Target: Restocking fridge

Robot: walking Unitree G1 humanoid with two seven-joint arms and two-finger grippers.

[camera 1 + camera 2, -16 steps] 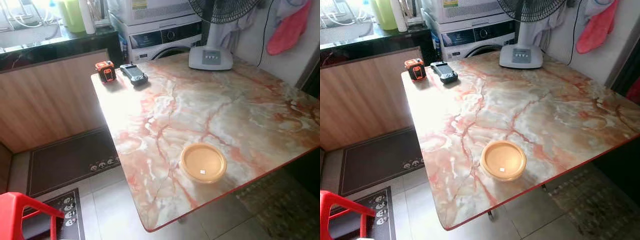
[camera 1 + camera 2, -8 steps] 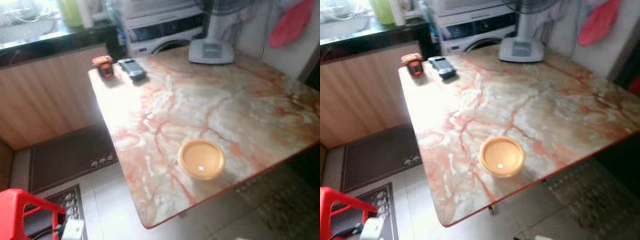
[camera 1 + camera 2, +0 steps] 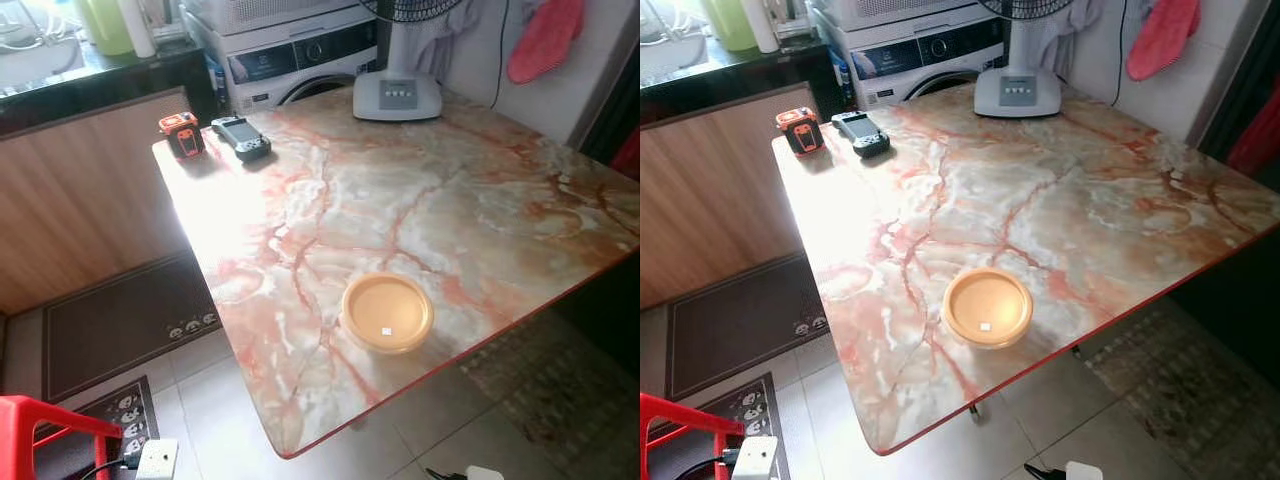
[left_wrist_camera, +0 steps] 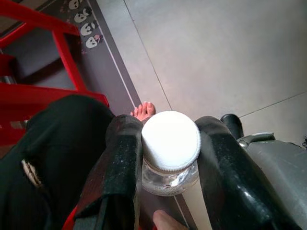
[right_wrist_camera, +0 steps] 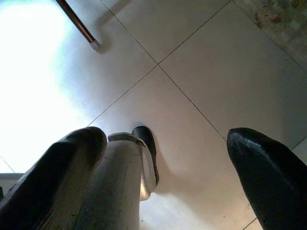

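**Left wrist view: bottle held low, surface ahead**

Left wrist view shows the left tool clamped on a clear bottle with a white cap, one black finger on each side of its neck. Grey floor tiles, a dark patterned mat and a red stool lie below the bottle, along with a person's bare toes.

Right wrist view shows the right tool hanging over the tiles with its fingers spread wide, gripping nothing.

Head views show a marble-patterned surface. An orange round lidded container sits near its front edge. At the far left corner of the surface stand an orange-black device and, just beside it, a dark handheld unit. A fan base rests at the far edge, before a washing machine.
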